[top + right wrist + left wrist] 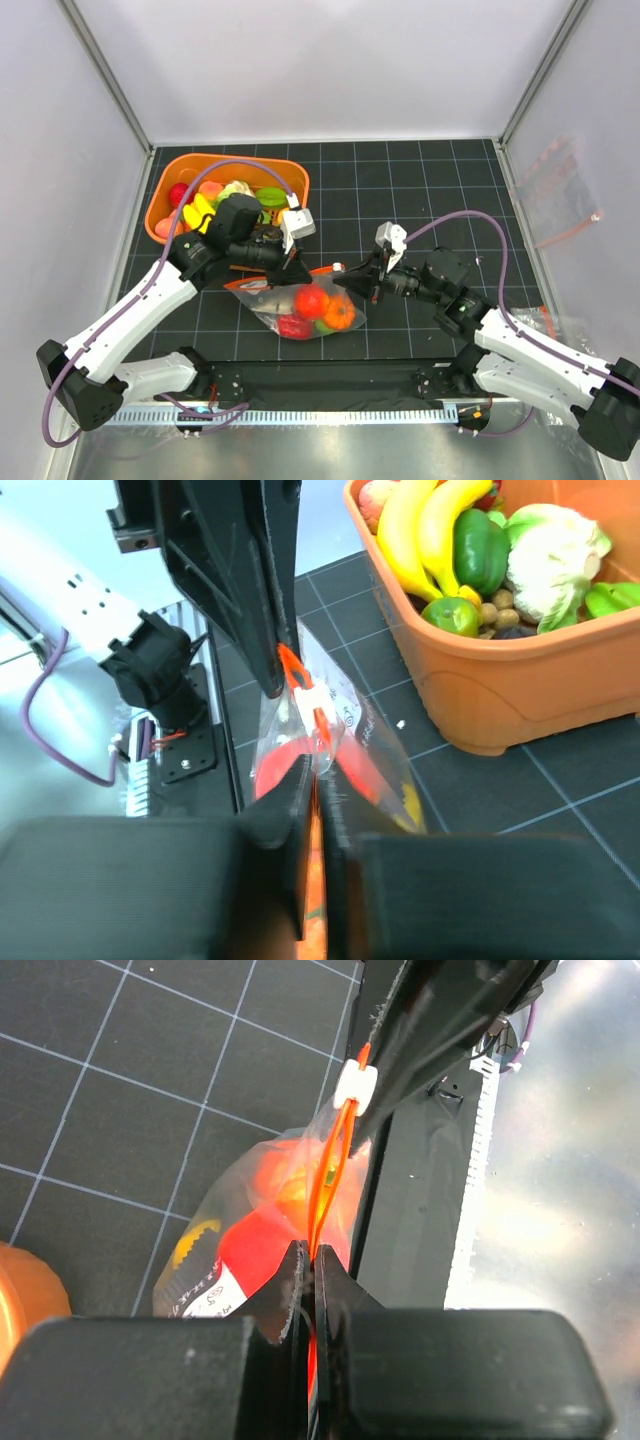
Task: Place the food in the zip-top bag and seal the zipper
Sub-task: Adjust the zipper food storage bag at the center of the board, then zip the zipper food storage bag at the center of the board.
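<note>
Left gripper (pixel 308 1258) has its two fingers pressed tight on the zipper (pixel 322 1195), the thin orange strip at the mouth of the zip-top bag (pixel 258 300). Right gripper (pixel 312 768) pinches the same strip from the other side, so the two grippers almost meet nose to nose. A little white tab (pixel 355 1085) sits on the strip between them, right by the right gripper's tips. From the tab to the left gripper, the strip looks like two thin lines with a small gap. The bag hangs over the black mat (pixel 420 190), near the orange tub (pixel 250 162). Inside the bag is food (pixel 312 300): red, orange and green pieces. A banana (pixel 410 530) and a green pepper (pixel 475 545) sit in the tub.
</note>
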You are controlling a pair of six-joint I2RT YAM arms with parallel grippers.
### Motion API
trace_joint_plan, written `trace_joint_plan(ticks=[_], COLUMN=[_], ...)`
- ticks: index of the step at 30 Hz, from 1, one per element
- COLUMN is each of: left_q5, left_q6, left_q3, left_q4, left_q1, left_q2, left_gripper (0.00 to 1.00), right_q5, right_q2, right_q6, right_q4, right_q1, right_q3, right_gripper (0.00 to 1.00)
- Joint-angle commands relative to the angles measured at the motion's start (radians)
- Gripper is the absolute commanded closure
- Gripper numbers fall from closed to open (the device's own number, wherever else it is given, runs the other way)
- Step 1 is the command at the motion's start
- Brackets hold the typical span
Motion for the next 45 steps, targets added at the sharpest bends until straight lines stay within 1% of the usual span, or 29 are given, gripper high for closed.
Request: trace_joint_plan(ticks=[1, 2, 3, 5, 8, 11, 13, 15, 18, 19, 21, 22, 23, 25, 26, 28, 31, 32, 34, 35, 45], left_q5=[0.024, 0.015, 0.009, -0.007, -0.007, -0.001, 0.01, -0.003, -0.007, -0.01, -0.043, -0.098, -0.124, -0.155, -0.151, -0.142, -0.139, -0.126, -0.114, -0.111, -0.096], left_q6=[-0.004, -0.009, -0.01, -0.01, -0.01, -0.018, -0.027, -0.07, -0.081, -0.105, -0.09, -0.049, -0.02, 0.032, 0.039, 0.08, 0.126, 0.131, 0.141, 0.146, 0.194], left_q3=[0.018, 0.02, 0.02, 0.012, -0.006, -0.025, -0.028, -0.023, 0.033, 0.049, 0.095, 0.131, 0.148, 0.168, 0.168, 0.144, 0.084, 0.066, 0.02, 0.017, -0.037], left_q4=[0.053, 0.054, 0.054, 0.061, 0.085, 0.122, 0.168, 0.226, 0.231, 0.228, 0.2, 0.182, 0.147, 0.131, 0.131, 0.14, 0.171, 0.206, 0.243, 0.249, 0.291], left_q1=[-0.001, -0.002, -0.002, -0.001, -0.002, -0.001, -0.002, -0.002, -0.01, -0.015, -0.063, -0.089, -0.135, -0.165, -0.173, -0.171, -0.171, -0.171, -0.171, -0.171, -0.171], left_q2=[0.004, 0.004, 0.002, -0.011, -0.036, -0.059, -0.062, -0.055, -0.004, 0.007, 0.037, 0.048, 0.063, 0.093, 0.097, 0.104, 0.09, 0.079, 0.055, 0.05, -0.005], left_gripper=[0.95, 0.87, 0.74, 0.68, 0.54, 0.48, 0.47, 0.47, 0.47, 0.46, 0.43, 0.43, 0.42, 0.42, 0.45, 0.46, 0.52, 0.52, 0.51, 0.5, 0.47], right_q5=[0.034, 0.034, 0.037, 0.052, 0.071, 0.082, 0.085, 0.088, 0.097, 0.098, 0.1, 0.098, 0.098, 0.103, 0.109, 0.111, 0.095, 0.094, 0.092, 0.091, 0.068], right_q2=[0.011, 0.014, 0.013, 0.005, -0.016, -0.032, -0.033, -0.033, -0.03, -0.032, -0.033, -0.036, -0.041, -0.052, -0.065, -0.076, -0.079, -0.079, -0.086, -0.089, -0.096], right_q6=[-0.015, -0.015, -0.016, -0.016, -0.019, -0.026, -0.027, -0.03, -0.032, -0.033, -0.032, -0.03, -0.029, -0.026, -0.024, -0.021, -0.013, -0.012, -0.01, -0.01, -0.007], right_q4=[0.032, 0.034, 0.037, 0.052, 0.072, 0.074, 0.078, 0.078, 0.081, 0.085, 0.089, 0.086, 0.088, 0.086, 0.088, 0.091, 0.097, 0.095, 0.094, 0.097, 0.094], right_q1=[0.012, 0.015, 0.017, 0.028, 0.035, 0.038, 0.038, 0.04, 0.04, 0.038, 0.04, 0.04, 0.04, 0.04, 0.04, 0.04, 0.042, 0.04, 0.04, 0.042, 0.042], right_q3=[0.056, 0.057, 0.046, 0.027, -0.006, -0.025, -0.034, -0.042, -0.049, -0.051, -0.052, -0.052, -0.052, -0.059, -0.062, -0.069, -0.071, -0.072, -0.075, -0.077, -0.075], right_gripper=[0.92, 0.99, 0.99, 0.99, 0.99, 0.99, 0.99, 0.99, 0.99, 0.99, 0.99, 0.99, 0.99, 0.99, 0.99, 0.99, 0.99, 0.99, 0.99, 0.99, 0.99])
